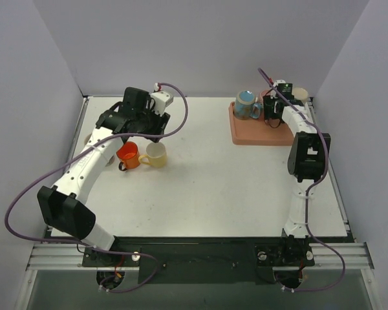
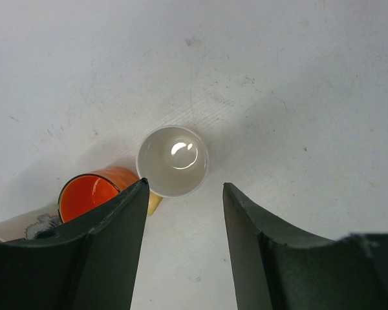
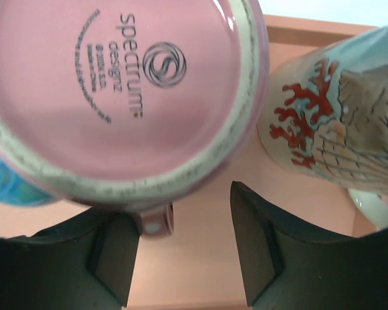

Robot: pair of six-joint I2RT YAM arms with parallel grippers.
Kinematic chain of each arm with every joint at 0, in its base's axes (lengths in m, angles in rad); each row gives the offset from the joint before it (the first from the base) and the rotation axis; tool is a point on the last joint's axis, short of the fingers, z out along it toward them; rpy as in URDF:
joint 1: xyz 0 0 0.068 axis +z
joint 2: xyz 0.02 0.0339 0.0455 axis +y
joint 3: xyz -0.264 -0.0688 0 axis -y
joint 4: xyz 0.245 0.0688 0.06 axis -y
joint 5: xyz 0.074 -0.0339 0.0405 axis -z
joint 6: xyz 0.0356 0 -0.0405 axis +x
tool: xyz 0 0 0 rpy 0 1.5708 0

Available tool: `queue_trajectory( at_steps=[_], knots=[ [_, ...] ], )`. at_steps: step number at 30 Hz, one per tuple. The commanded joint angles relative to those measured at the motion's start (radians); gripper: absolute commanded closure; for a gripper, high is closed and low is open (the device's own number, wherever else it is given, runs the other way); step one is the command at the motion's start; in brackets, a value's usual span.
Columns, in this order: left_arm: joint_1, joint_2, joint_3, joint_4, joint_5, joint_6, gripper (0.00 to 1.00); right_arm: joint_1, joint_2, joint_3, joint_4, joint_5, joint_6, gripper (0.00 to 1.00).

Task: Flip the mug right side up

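An upside-down pink mug [image 3: 116, 84] stands on the salmon tray [image 3: 200, 258], its printed base facing the right wrist camera. Its handle [image 3: 154, 223] sits just inside the left finger. My right gripper [image 3: 181, 252] is open and hangs over the mug's edge, holding nothing; in the top view it [image 1: 271, 116] covers the mug. My left gripper [image 2: 184, 194] is open and empty above the table, over an upright yellow mug [image 2: 172, 160] and an orange mug [image 2: 90, 194]. In the top view the left gripper [image 1: 142, 132] is just behind those two mugs.
A teal mug with a red coral pattern [image 3: 349, 110] stands on the tray beside the pink mug; it also shows in the top view [image 1: 247, 105]. The tray [image 1: 262, 135] lies at the back right. The yellow mug [image 1: 155, 154] and orange mug [image 1: 128, 155] stand left of centre. A cream object [image 2: 19, 226] lies beside the orange mug.
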Motion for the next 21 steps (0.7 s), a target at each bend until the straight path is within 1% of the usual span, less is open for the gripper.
queue_trajectory(
  at_steps=[1,3,4,5,6,7,8,10,12,14,17,20,21],
  knots=[
    [0.016,0.025,0.055,0.015,0.026,-0.026,0.41,0.002,0.035,0.074,-0.021,0.011,-0.013,0.53],
    [0.02,0.031,0.065,0.015,0.026,-0.024,0.41,0.002,0.044,0.077,-0.015,-0.004,-0.022,0.61],
    [0.023,0.037,0.071,0.014,0.026,-0.024,0.41,0.004,0.044,0.079,-0.012,-0.009,-0.028,0.69],
    [0.025,0.039,0.075,0.015,0.027,-0.026,0.41,0.002,0.041,0.079,-0.012,-0.015,-0.031,0.74],
    [0.026,0.043,0.079,0.012,0.029,-0.024,0.41,0.001,0.039,0.077,-0.013,-0.021,-0.034,0.83],
    [0.026,0.045,0.082,0.007,0.032,-0.027,0.41,0.001,0.023,0.071,-0.016,-0.023,-0.034,0.89],
    [0.026,0.045,0.087,0.006,0.041,-0.03,0.41,-0.001,0.013,0.065,-0.018,-0.023,-0.03,1.0],
    [0.028,0.036,0.088,0.0,0.059,-0.043,0.41,-0.002,-0.043,0.028,-0.018,-0.01,-0.025,1.0],
    [0.028,0.01,0.084,0.006,0.078,-0.078,0.41,-0.001,-0.12,-0.053,-0.009,0.01,-0.011,1.0],
    [0.031,-0.038,0.049,0.061,0.11,-0.111,0.41,-0.001,-0.204,-0.117,0.004,0.011,0.005,1.0],
    [0.036,-0.102,-0.045,0.168,0.225,-0.116,0.4,0.002,-0.35,-0.199,0.025,0.026,0.033,1.0],
    [0.034,-0.133,-0.079,0.188,0.298,-0.148,0.4,0.005,-0.462,-0.286,0.043,0.033,0.039,1.0],
    [0.034,-0.135,-0.086,0.193,0.329,-0.161,0.4,0.008,-0.502,-0.297,0.048,0.066,0.039,1.0]
  ],
)
